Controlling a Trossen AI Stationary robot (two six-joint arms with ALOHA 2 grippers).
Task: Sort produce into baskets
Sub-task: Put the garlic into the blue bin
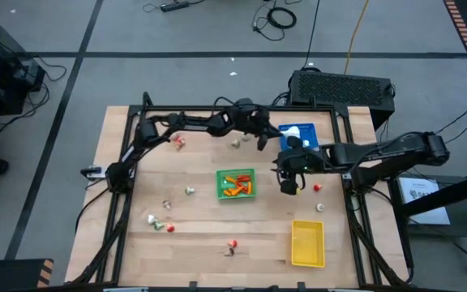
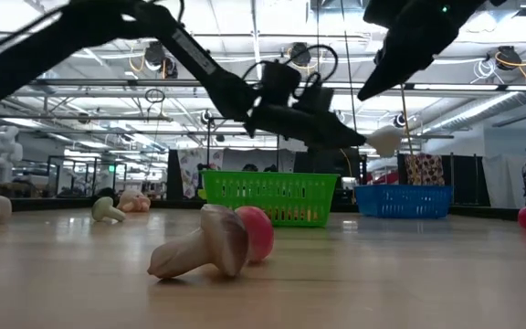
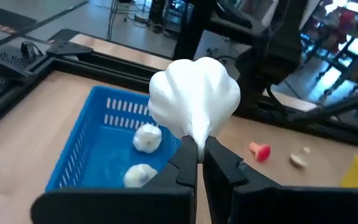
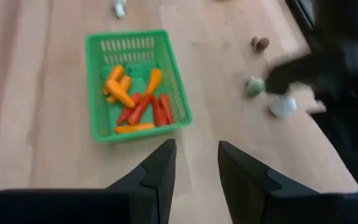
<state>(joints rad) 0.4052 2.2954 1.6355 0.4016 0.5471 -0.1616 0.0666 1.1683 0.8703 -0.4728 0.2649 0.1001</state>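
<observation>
White plastic, garlic-shaped: that is the piece [image 3: 194, 99] my left gripper [image 3: 196, 163] pinches by its narrow stem, fingers pressed nearly together on it. I hold it in the air toward the far side of the table, above the left part of the blue basket [image 3: 82, 155], which already holds two white pieces [image 3: 146, 138]. The piece's long axis runs straight out from my fingertips, bulb end pointing away from me and stem end in the pinch.

Risk noted: the hold is on the thin stem only, so the bulb could swivel or slip out before it is well over the basket, or land on the rim and roll off.

Centre table, the green basket [image 1: 235, 184] holds orange and red pieces. To its right, my right gripper [image 4: 196, 163] hovers with fingers spread, holding nothing.
</observation>
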